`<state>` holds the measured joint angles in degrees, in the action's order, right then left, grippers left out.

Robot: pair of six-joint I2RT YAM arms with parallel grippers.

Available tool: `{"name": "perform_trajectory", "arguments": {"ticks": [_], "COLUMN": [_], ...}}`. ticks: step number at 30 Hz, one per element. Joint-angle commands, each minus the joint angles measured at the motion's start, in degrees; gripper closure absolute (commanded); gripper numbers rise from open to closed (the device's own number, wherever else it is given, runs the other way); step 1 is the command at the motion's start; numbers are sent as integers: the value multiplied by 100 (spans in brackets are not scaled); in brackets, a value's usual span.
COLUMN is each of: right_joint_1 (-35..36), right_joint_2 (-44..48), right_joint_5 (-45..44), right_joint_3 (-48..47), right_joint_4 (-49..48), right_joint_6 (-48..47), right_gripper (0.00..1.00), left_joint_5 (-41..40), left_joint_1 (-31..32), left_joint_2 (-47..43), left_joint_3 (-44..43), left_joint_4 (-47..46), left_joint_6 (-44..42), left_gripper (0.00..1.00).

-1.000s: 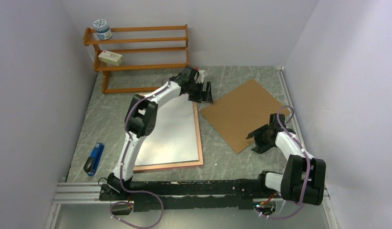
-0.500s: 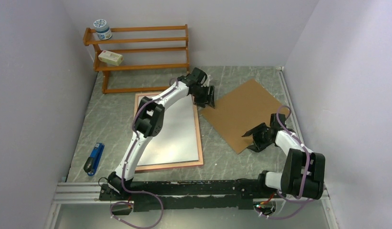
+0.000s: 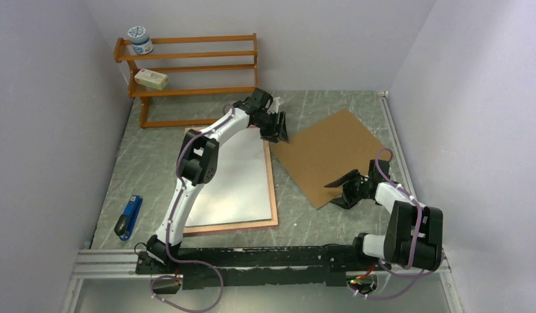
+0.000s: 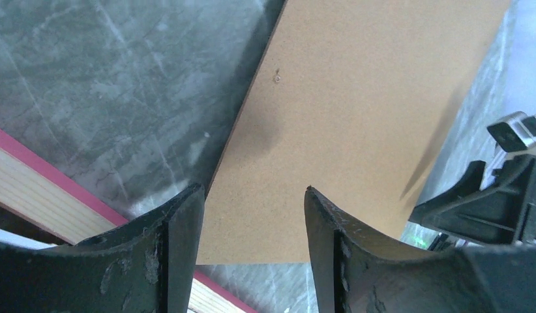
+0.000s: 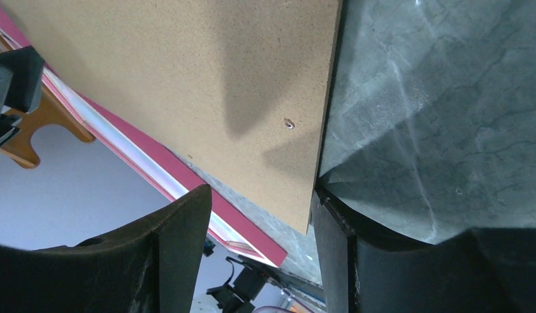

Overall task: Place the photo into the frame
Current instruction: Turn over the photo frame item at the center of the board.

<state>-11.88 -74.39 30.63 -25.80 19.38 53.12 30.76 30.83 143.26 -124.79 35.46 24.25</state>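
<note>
Fingers (image 4: pixel 177 254) of your left gripper (image 3: pixel 278 134) and right gripper (image 3: pixel 332 195) stand spread, pinching nothing, at neighbouring corners of the backing board (image 3: pixel 330 150), beside the frame (image 3: pixel 273 189) where the photo (image 3: pixel 236 179) lies white-side-up; an uneven lift could swing the board and knock the print askew.

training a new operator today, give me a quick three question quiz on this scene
1. True or false: the brown board lies inside the frame.
2. Which face of the photo shows? A sea picture; B plain white.
3. What lies on the table left of the frame?
Key: 1 false, it lies on the table to the frame's right; 2 B; 3 the blue stapler.
</note>
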Motion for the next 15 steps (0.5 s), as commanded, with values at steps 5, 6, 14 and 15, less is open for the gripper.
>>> {"name": "perform_trajectory", "arguments": {"ticks": [5,6,14,15], "right_joint_1": [107,111,112,115], "right_joint_2": [221,273,234,170], "right_joint_5": [-987,-1024,-705,-624], "right_joint_3": [198,183,199,217], "right_joint_4": [111,152,88,25], "right_joint_6": [-161,-180,-451,-478], "right_gripper": [38,38,38,38], "left_joint_5": [1746,1733,737,693], "left_joint_1": [531,539,536,536], "left_joint_2": [-809,-843,-1474,-1620], "left_joint_3": [162,192,1008,1187], "left_joint_4": [192,189,460,449], "left_joint_6": [162,166,175,156], "left_gripper": [40,40,41,41]}}
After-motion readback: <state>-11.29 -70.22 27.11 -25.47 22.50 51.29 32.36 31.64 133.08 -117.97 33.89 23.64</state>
